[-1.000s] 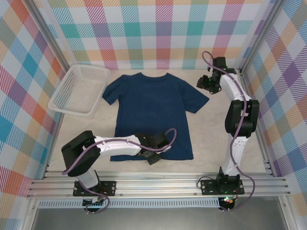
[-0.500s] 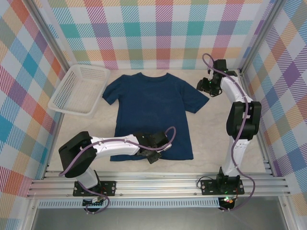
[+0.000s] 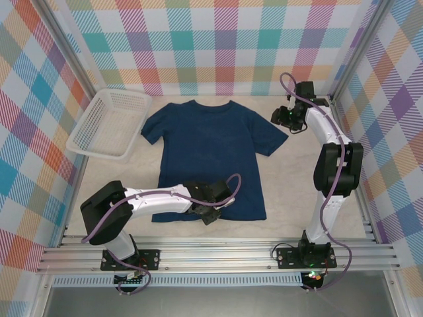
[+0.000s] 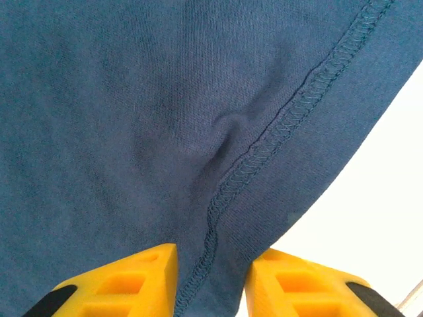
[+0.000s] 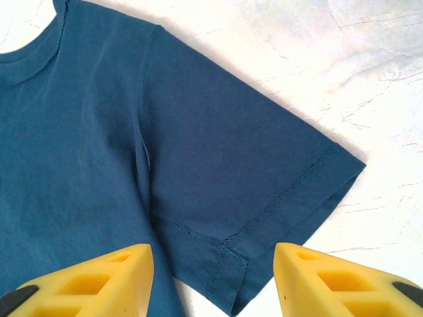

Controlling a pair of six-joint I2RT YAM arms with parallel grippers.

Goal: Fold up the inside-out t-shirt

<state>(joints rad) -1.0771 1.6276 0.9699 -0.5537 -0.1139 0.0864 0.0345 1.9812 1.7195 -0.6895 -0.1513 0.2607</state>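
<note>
My left arm lies low, stretched out to the right. The left pincer is pressed down at the surface with its yellow fingers a narrow gap apart. I can't tell if they grip anything. My right arm reaches far forward with the wrist turned left. The right pincer hangs above the surface, its jaws spread wide and holding nothing.

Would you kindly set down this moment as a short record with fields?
t-shirt: spread flat on the table, collar away from the arms
white basket: beside the t-shirt, on the left arm's side
left pincer: at the bottom hem, fabric between its jaws, grip unclear
right pincer: open, above a sleeve
</note>
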